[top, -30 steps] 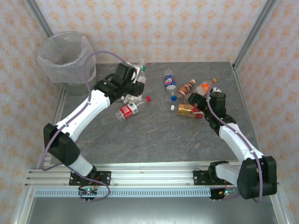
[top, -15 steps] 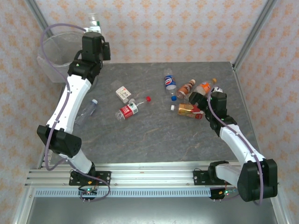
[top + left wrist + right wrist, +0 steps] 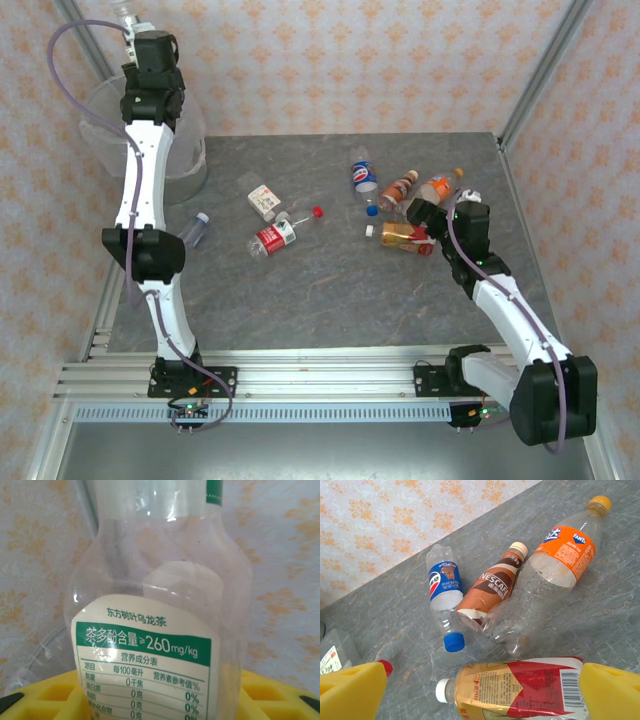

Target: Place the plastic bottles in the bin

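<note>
At the far left corner of the bench (image 3: 330,300), raised above the bin (image 3: 100,125), a clear oolong tea bottle (image 3: 160,605) with a white-and-green label stands upright in the left end effector (image 3: 160,702). The end effector is clenched on the bottle's lower body, with a yellow pad (image 3: 42,700) on either side of the label. From the top view I cannot tell whether the bottle hangs squarely over the bin's mouth or just past its far rim. The bin is round and translucent, lined with a thin clear bag, and the left arm crosses in front of it. The other bottles lie on their sides on the grey bench. A blue-capped clear bottle (image 3: 195,226) is nearest the bin. Toward the middle is a red-labelled bottle (image 3: 272,238), with a clear white-labelled bottle and a red cap (image 3: 317,211) near it. On the right, a Pepsi bottle (image 3: 444,587), a Nescafe bottle (image 3: 487,590) and a Fanta bottle (image 3: 555,560) lie close together, the Nescafe touching the Fanta. Just in front of them is a red-and-gold-labelled bottle (image 3: 520,685) with a white cap. The right end effector (image 3: 480,692) is low over this bottle with its jaws spread wide, one yellow finger beyond each end, grasping nothing.
</note>
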Controlling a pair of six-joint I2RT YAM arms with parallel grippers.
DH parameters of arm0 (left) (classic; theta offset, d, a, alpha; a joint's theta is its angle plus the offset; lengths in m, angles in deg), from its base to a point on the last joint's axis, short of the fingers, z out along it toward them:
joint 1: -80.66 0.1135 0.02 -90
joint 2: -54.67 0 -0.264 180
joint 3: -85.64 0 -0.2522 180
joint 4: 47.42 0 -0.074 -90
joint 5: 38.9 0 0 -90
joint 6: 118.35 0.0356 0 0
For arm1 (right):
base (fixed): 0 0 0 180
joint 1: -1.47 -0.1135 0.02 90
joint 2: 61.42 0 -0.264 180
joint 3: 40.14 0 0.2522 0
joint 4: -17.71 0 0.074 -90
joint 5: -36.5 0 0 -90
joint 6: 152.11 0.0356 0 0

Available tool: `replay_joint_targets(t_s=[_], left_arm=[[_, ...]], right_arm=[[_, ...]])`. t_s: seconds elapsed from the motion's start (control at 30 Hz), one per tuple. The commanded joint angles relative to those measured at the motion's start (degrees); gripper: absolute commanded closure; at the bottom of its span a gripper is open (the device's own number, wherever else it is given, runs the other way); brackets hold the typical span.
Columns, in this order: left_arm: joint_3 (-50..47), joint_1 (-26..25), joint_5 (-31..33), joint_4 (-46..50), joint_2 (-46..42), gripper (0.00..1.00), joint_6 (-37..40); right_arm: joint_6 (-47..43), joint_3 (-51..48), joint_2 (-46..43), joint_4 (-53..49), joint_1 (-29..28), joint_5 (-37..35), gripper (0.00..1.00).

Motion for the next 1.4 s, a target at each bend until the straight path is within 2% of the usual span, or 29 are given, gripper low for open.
replay_joint_targets(t_s=[0.0, 0.13, 0.33, 0.43, 0.53, 0.77, 0.97, 1.2, 1.23, 1.27, 1.37], left_arm=[[5.38, 1.40, 1.94, 6.07, 3.78, 0.47, -2.09], [5.71, 3.25, 1.51, 7.04, 6.54, 0.46, -3.97], [5.63, 4.87, -3.23, 11.07, 9.58, 0.44, -7.88], [5.63, 4.87, -5.83, 12.40, 10.27, 0.40, -8.15], [5.61, 4.87, -6.61, 12.99, 10.07, 0.32, -8.24], [5.66, 4.87, -8.67, 13.23, 8.00, 0.22, -7.98], [5.64, 4.79, -10.46, 13.55, 6.48, 0.17, -8.19], [5.61, 4.78, -11.79, 12.65, 4.37, 0.12, -7.95], [5.63, 4.78, -12.16, 12.52, 4.03, 0.11, -8.14], [5.61, 4.78, -12.58, 12.49, 3.70, 0.05, -8.26], [5.57, 4.78, -13.92, 12.29, 2.88, 0.00, -8.41]], right_arm=[[-1.22, -0.79, -1.93, -1.28, -0.20, -1.75, 0.01], [-1.38, -0.98, -2.34, -1.99, -0.20, -2.00, 0.01], [-1.32, -0.81, -2.08, -2.09, -0.20, -2.04, 0.01], [-1.24, -0.63, -1.90, -2.03, -0.20, -2.09, 0.01], [-1.14, -0.59, -1.72, -2.10, -0.20, -2.07, 0.01], [-0.35, -0.89, -0.95, -2.18, -0.20, -3.34, 0.01], [0.07, -1.32, 0.94, -4.09, -0.20, -5.74, 0.01], [-3.60, -1.29, 3.09, -8.47, -0.20, -6.15, 0.01], [-4.08, -1.08, 3.51, -9.13, -0.19, -6.18, 0.01], [-4.55, -0.86, 3.92, -9.58, -0.20, -6.18, 0.01], [-5.60, 0.18, 5.21, -11.23, -0.20, -6.66, 0.01]])
